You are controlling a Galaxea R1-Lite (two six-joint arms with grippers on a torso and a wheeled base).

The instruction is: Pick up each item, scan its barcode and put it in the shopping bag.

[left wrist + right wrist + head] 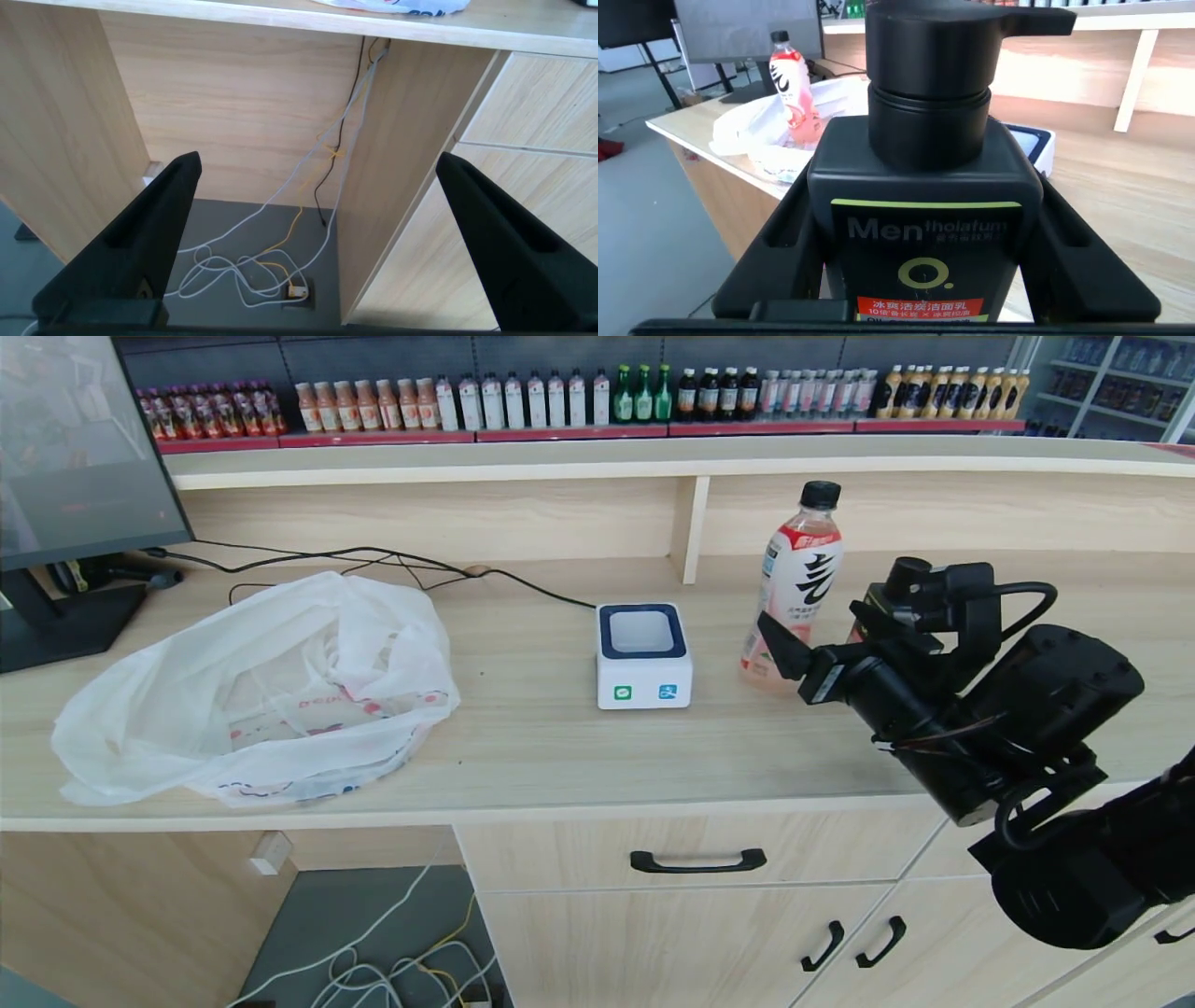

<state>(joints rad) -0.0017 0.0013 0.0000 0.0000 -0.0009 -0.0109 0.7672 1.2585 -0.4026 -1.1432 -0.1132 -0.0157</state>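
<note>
Black pump bottle (924,140) is clamped btwn fingers of right gripper (924,266), drink bottle (801,569) seen past tips. Fingers of left gripper (318,247) are spread wide.

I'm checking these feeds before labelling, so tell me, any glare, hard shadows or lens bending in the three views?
Head view: the front edge of the counter bows slightly, a wide-lens bend; light is even, with a soft shadow under the shopping bag. Left wrist view: the recess below the counter is dimmer, but the cables are visible. Right wrist view: the black pump bottle carries a faint sheen, no glare.
</note>
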